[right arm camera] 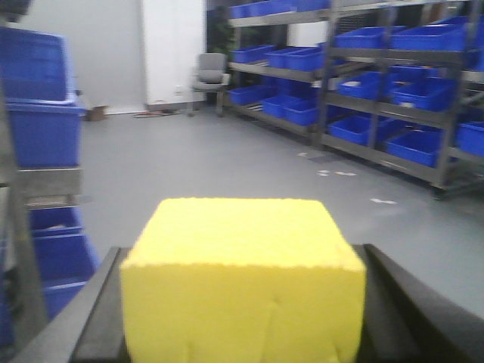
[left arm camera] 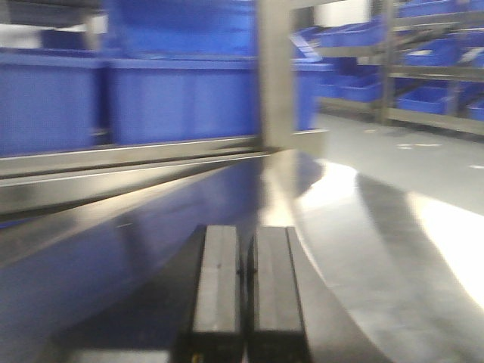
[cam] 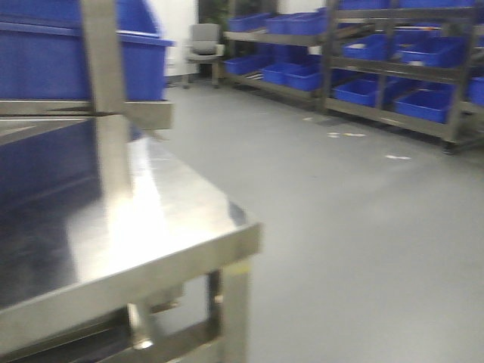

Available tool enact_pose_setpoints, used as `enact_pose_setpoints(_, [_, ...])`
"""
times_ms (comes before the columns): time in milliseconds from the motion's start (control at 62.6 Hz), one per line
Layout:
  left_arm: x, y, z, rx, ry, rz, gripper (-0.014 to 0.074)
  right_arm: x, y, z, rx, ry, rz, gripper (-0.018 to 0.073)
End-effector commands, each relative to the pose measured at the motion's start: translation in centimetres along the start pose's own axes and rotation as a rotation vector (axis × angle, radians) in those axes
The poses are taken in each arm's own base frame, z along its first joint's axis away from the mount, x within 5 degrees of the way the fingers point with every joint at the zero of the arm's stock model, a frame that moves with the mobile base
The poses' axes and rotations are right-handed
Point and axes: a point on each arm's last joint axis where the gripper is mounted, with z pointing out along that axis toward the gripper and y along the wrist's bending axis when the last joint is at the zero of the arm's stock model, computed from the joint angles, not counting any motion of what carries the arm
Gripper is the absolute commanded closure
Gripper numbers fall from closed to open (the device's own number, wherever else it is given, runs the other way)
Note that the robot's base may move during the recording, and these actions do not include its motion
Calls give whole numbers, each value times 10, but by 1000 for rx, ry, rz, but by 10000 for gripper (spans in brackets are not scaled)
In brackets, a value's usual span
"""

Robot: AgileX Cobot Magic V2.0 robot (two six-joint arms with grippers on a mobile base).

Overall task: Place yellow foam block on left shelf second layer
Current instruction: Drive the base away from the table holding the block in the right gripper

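Observation:
The yellow foam block (right arm camera: pixel 240 280) fills the lower middle of the right wrist view, held between the two black fingers (right arm camera: pixel 91 318) of my right gripper (right arm camera: pixel 240 310), which is shut on it. It is carried in the air over the grey floor. My left gripper (left arm camera: pixel 246 283) is shut and empty, its two black fingers pressed together just above the shiny steel shelf surface (left arm camera: pixel 363 227). The steel shelf (cam: pixel 151 227) with an upright post (cam: pixel 106 91) stands at the left of the front view. Neither gripper shows in the front view.
Blue bins (cam: pixel 45 53) sit on the upper level of the steel shelf. Racks with several blue bins (cam: pixel 393 68) line the far right wall. A grey chair (cam: pixel 204 45) stands at the back. Grey floor (cam: pixel 348 227) lies to the right of the shelf.

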Motion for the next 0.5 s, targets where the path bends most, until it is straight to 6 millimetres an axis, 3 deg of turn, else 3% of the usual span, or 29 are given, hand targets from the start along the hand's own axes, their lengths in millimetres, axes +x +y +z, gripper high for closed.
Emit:
enact_pose_setpoints(0, [0,0,-1,-4,-78,-9,472,-18,1,-1,-4,-116,-6,105])
enact_pose_setpoints(479, [0,0,-1,-4,-78,-9,472,-18,1,-1,-4,-116,-6,105])
